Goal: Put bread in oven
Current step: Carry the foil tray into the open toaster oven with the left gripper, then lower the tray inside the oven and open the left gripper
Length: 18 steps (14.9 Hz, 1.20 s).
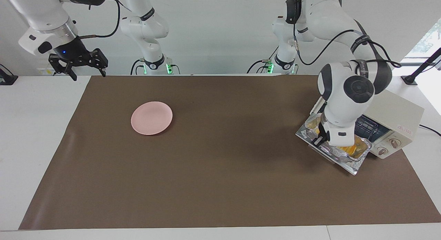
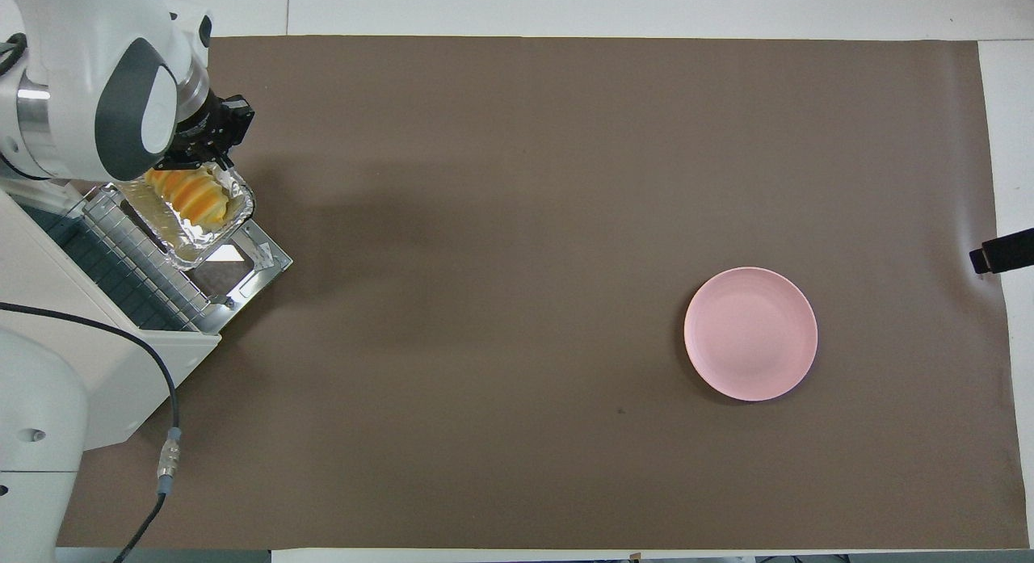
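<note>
Oven at left arm's end, door down. Bread in foil tray on the door. Left gripper at tray rim, grip unclear. Thin foil could buckle, tipping bread. Right gripper waits spread.

The golden ridged bread lies in a foil tray at the frame's upper left, over the open door of the cream oven.
</note>
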### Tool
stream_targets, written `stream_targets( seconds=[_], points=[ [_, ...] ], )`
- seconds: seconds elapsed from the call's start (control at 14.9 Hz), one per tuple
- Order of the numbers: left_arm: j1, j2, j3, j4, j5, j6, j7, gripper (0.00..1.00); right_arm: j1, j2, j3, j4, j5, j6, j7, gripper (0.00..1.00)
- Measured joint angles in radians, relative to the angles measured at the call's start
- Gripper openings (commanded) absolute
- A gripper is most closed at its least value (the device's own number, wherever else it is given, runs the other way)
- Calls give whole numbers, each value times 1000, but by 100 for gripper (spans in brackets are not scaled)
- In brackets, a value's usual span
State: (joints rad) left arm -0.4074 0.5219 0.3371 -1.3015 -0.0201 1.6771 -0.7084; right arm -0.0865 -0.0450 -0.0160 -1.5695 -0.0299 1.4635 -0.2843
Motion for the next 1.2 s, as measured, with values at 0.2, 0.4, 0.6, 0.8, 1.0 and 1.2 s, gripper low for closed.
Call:
stream_targets(
  seconds=[0.2,0.4,0.6,0.8,1.0,1.2],
  points=[
    [16,-11,7,-62,2,-13,1,0,0,0,0,0,0,0,0,100],
    [15,-39,6,-123,4,-25,1,0,0,0,0,0,0,0,0,100],
    [15,-58,8,-151,49,-53,1,0,0,0,0,0,0,0,0,100],
    [16,-67,24,-161,75,-82,0,0,0,0,0,0,0,0,0,100],
    [16,-78,43,-198,76,-83,0,0,0,0,0,0,0,0,0,100],
    [16,-86,58,-228,76,-79,-1,0,0,0,0,0,0,0,0,100]
  ],
)
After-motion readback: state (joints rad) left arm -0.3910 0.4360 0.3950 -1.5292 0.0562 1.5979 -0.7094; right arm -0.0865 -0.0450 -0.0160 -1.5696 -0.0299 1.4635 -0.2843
